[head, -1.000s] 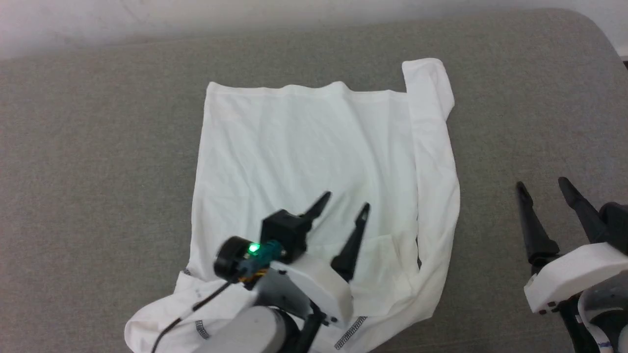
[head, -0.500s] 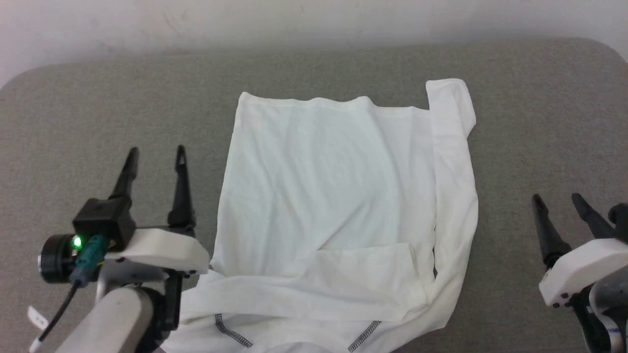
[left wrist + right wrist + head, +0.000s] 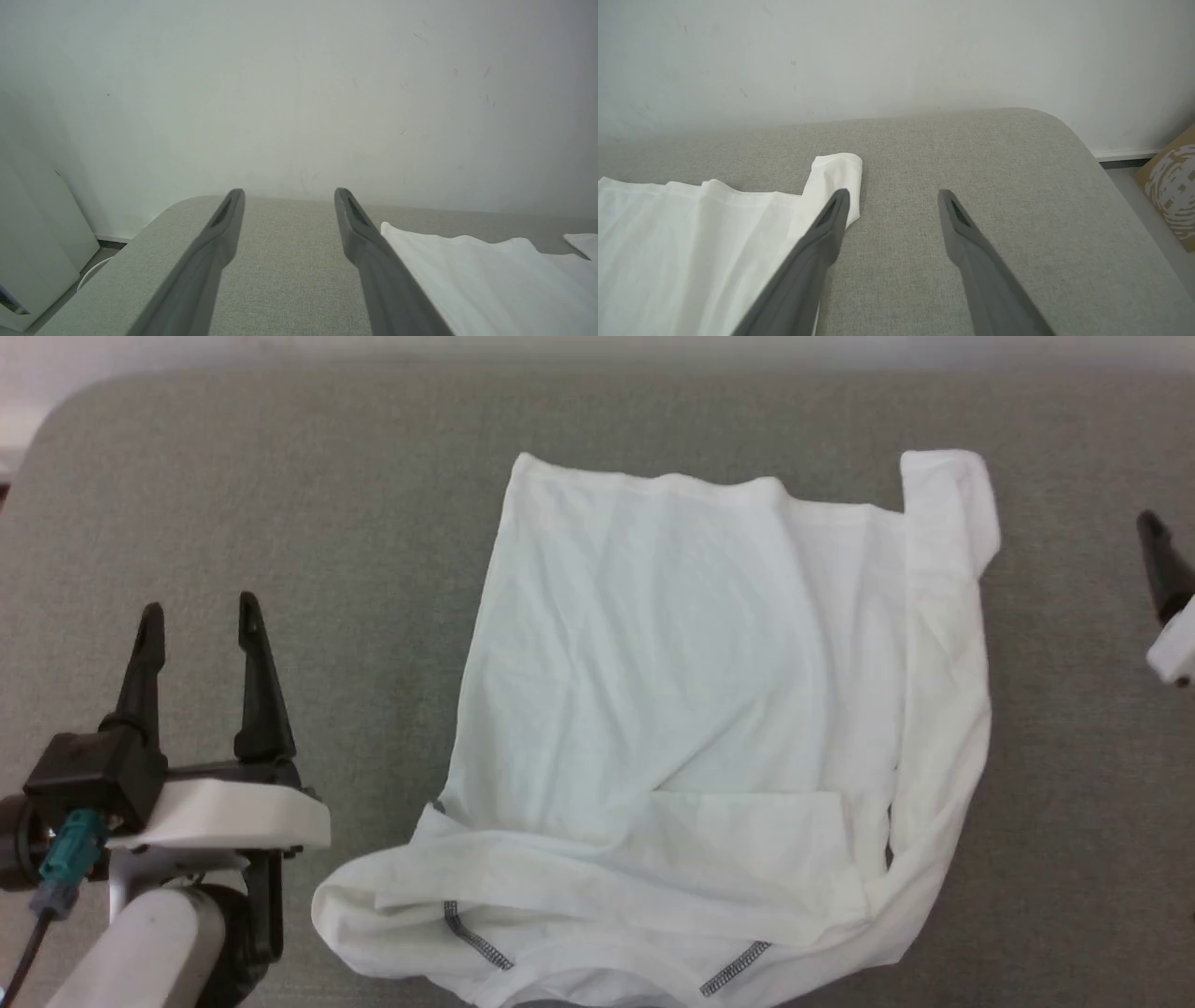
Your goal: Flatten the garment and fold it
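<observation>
The garment (image 3: 691, 709), a thin white long-sleeved shirt, lies mostly flat on the grey cushion (image 3: 280, 523). Its hem is at the far side and its dark zigzag shoulder stitching (image 3: 476, 941) is near the front edge. One sleeve is folded across the near part of the body. The other sleeve (image 3: 943, 616) runs along the right side to its cuff (image 3: 836, 177). My left gripper (image 3: 198, 612) stands open and empty over bare cushion, left of the garment (image 3: 490, 280). My right gripper (image 3: 894, 193) is open and empty just right of the cuff, with one finger (image 3: 1162, 569) at the right edge.
A white wall (image 3: 299, 93) rises right behind the cushion's far edge. The cushion has rounded far corners. A pale panel (image 3: 37, 233) stands on the floor off its left side, and a cardboard box (image 3: 1171, 186) sits off its right side.
My left gripper has swung from above the garment's near middle to the bare cushion on its left, still open. The head camera has shifted, and the right gripper now sits higher at the right edge.
</observation>
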